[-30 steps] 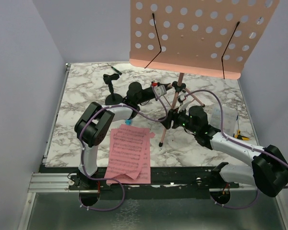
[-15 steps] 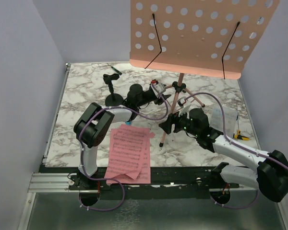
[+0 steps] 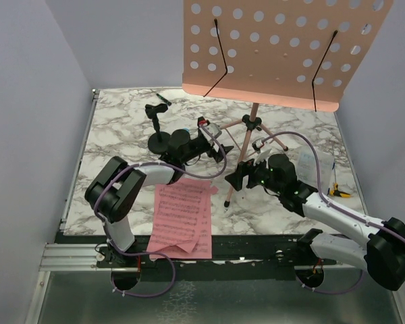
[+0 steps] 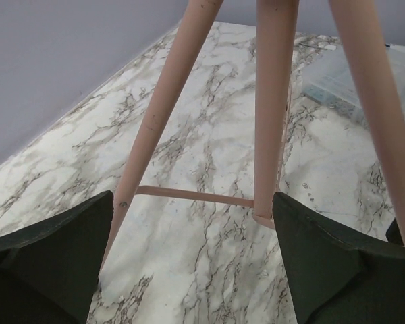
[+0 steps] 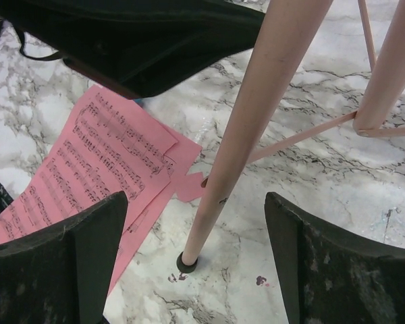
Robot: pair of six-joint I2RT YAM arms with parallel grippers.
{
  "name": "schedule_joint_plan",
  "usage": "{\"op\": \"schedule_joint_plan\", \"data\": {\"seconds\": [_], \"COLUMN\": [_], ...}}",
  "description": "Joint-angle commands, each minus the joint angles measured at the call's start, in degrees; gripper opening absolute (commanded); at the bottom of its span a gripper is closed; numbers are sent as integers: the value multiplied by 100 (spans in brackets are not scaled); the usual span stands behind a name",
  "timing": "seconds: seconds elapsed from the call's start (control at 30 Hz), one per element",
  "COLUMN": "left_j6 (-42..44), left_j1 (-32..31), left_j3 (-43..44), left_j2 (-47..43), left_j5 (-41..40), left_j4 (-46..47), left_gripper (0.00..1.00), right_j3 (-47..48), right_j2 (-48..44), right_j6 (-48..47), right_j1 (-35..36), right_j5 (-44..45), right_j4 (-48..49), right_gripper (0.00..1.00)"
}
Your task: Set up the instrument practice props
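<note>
Left gripper (image 3: 217,143) and right gripper (image 3: 233,181) are spread wide, nothing gripped — sheet-music pages (image 3: 183,216) are laid lower left, nearest the right gripper.

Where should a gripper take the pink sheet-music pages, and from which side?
Pinch the near end of the sheet-music pages, coming in low from the arms' side. They lie flat on the marble table, so a top-down pinch would likely slip, but that end seems to overhang the marble's edge, leaving room for a finger underneath.
</note>
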Motion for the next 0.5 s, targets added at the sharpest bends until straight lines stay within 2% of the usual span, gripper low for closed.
{"op": "schedule_joint_plan", "data": {"seconds": [0.0, 0.17, 0.47], "left_j6": [-89, -91, -848], "left_j1": [-20, -21, -20], "left_j3": [-551, -1223, -2722], "left_j2": [-773, -1633, -3540], "left_j5": [-396, -549, -1587], "left_j4": [288, 309, 193], "left_gripper": [99, 99, 99], "right_j3": [-39, -56, -96], "right_j2": [-154, -223, -408], "right_j6": [-84, -55, 102], "right_j1": [48, 49, 47], "right_j5": [209, 143, 98], "right_j4": [-268, -246, -355], "right_gripper": [87, 90, 91]}}
